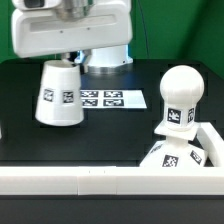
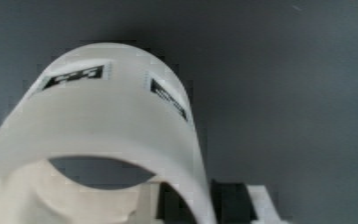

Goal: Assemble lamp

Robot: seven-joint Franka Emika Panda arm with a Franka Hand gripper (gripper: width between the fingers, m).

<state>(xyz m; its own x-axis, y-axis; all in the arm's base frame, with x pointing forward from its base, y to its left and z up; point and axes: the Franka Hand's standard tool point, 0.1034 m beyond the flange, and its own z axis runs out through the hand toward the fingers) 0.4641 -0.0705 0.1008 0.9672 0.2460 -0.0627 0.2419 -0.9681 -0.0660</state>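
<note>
One tapered white shade (image 1: 59, 94) hangs from the gripper above the black table (image 1: 110, 130) at about ten o'clock in the exterior view, directly under the robot arm's white body, its narrow end uppermost and its wide end lowermost. The gripper itself is hard to make out in that view; only dark hardware shows just above the shade's top, so whether its fingers touch the shade cannot be told there. In the wrist view the shade (image 2: 114, 120) fills much of the picture's left half, seen along its length, with two black-and-white tags on its side and its open mouth nearest the camera. A dark block at the lower edge, beside the shade's wall, may be one fingertip of the gripper (image 2: 243, 198); the jaws are nearly closed and have hold of the shade. One round bulb (image 1: 180, 95) with a cylindrical neck stands upright at about three o'clock in the exterior view, well apart from the shade, seated on the one stepped square base (image 1: 172, 156), which sits at about five o'clock against the white wall (image 1: 100, 182) running along the table's near edge. One marker board (image 1: 112, 98) lies flat on the table between shade and bulb, just beside the shade in the exterior view, at roughly twelve o'clock from the table's middle. So: one shade, one bulb, one base, one marker board.
</note>
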